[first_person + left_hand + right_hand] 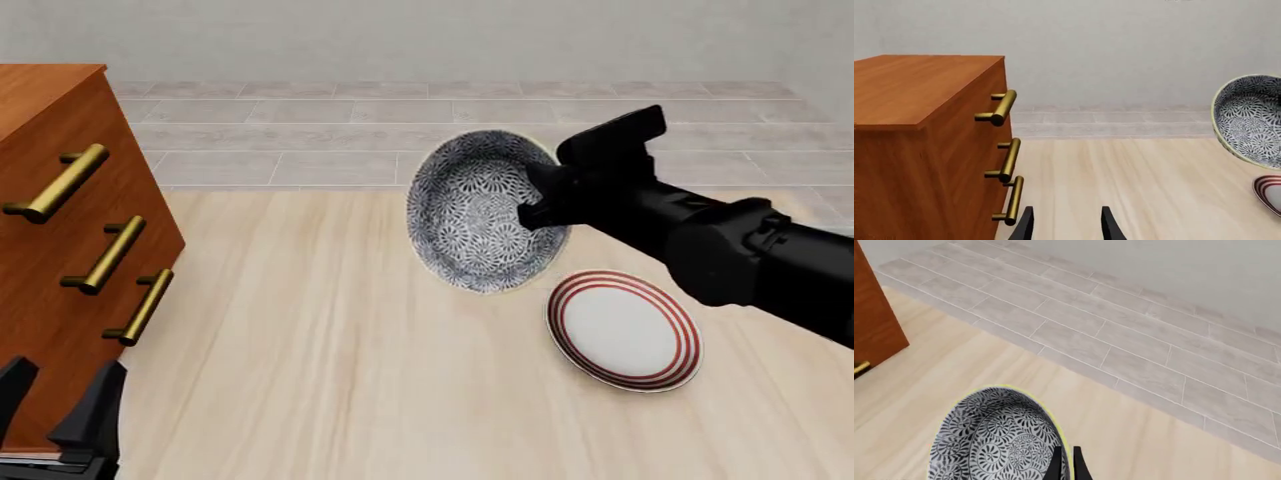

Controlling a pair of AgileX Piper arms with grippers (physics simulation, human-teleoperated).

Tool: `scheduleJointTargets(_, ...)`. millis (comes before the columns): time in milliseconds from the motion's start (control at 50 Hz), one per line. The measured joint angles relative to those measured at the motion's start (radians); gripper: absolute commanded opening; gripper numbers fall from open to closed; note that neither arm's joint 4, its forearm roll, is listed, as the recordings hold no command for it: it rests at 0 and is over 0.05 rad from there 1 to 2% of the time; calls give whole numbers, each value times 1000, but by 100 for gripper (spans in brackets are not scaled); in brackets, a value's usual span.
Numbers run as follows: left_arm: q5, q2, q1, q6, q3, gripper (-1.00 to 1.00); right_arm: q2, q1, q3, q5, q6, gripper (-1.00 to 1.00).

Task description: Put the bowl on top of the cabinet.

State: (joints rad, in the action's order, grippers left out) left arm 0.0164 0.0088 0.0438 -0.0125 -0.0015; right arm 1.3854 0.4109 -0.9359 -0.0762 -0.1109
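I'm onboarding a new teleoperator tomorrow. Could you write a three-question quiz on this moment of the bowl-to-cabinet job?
1. True or false: the deep black-and-white floral bowl rests flat on the table.
2. Which gripper holds the bowl? A) left gripper B) right gripper
3. Fill in: the flat white plate with red rings lies on the pale wooden ____, away from the reddish-brown wooden cabinet.

Key: 1 false, it is lifted and tilted on edge; 2 B, jaws pinching its rim; 3 table.
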Motion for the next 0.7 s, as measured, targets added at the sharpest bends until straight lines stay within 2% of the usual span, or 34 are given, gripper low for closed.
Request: scheduleJointTargets(700,1,-3,-1,-5,0,100,63,145,-102,10,8,-100)
